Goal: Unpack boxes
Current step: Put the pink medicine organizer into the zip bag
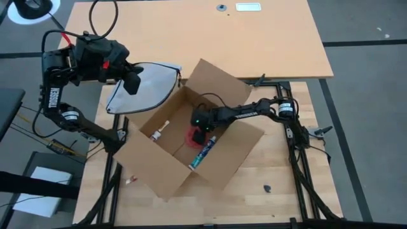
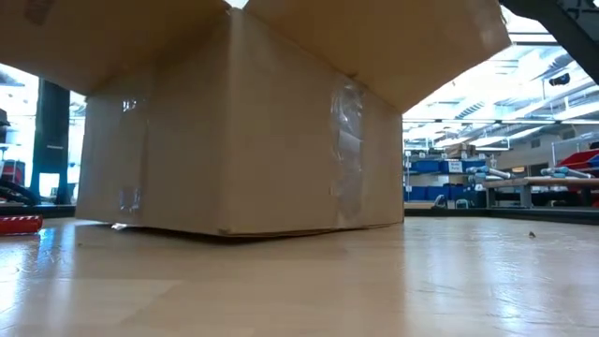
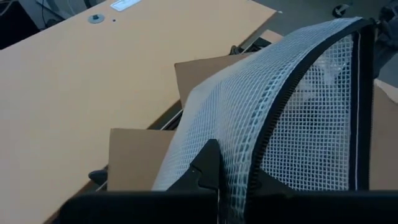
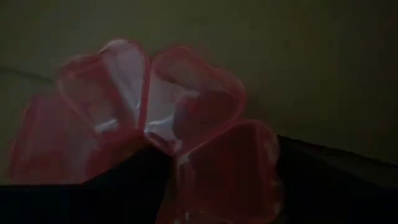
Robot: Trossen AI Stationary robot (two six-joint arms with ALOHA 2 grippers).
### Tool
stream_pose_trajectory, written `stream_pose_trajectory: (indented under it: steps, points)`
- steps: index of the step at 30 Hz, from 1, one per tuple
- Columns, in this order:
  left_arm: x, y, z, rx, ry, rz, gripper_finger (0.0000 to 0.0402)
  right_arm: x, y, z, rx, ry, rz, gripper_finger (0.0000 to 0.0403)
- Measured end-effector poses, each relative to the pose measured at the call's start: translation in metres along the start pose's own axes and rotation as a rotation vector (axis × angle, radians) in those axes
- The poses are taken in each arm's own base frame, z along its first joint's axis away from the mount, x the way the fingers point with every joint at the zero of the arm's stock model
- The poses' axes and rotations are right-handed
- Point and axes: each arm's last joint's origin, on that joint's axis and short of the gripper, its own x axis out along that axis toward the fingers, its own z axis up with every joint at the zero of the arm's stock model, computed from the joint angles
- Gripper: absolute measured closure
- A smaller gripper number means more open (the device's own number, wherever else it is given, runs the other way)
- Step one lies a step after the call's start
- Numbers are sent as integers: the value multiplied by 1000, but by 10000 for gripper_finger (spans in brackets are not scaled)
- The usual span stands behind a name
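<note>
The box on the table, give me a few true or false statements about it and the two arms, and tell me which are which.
1. The box stands with its flaps open. True.
2. The right gripper is reaching down inside the box, over a red heart-shaped container. True.
3. The left gripper is inside the box too. False: it is outside the box, shut on a white mesh bag.
4. The box is empty. False: a tube and a small white item lie in it beside the red container.
5. The mesh bag lies flat inside the box. False: it is held up beside the box.
</note>
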Motion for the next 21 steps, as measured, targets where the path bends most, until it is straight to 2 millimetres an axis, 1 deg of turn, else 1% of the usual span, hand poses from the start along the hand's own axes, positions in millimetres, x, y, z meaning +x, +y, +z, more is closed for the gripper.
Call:
stream_pose_trajectory:
  steps: [2,4,7,10,13,15,18,21]
  points:
    - [0,0,0,-1,0,0,396,-2,-2,3,54,6,-25,186]
    - [0,0,0,-2,0,0,396,-6,-3,9,80,4,-22,189]
    - [0,0,0,-2,0,0,396,-13,0,19,59,4,-33,189]
    - [0,0,0,-1,-1,0,396,-28,4,35,14,-9,-43,196]
    - [0,0,0,-22,0,0,396,-51,10,54,-21,-27,-38,197]
    - [0,0,0,-34,0,0,396,-70,17,68,-59,-59,-29,197]
    - [0,0,0,-55,0,0,396,-104,29,91,-107,-157,-35,197]
    - [0,0,0,-59,0,-13,396,-142,39,106,-177,-236,-60,198]
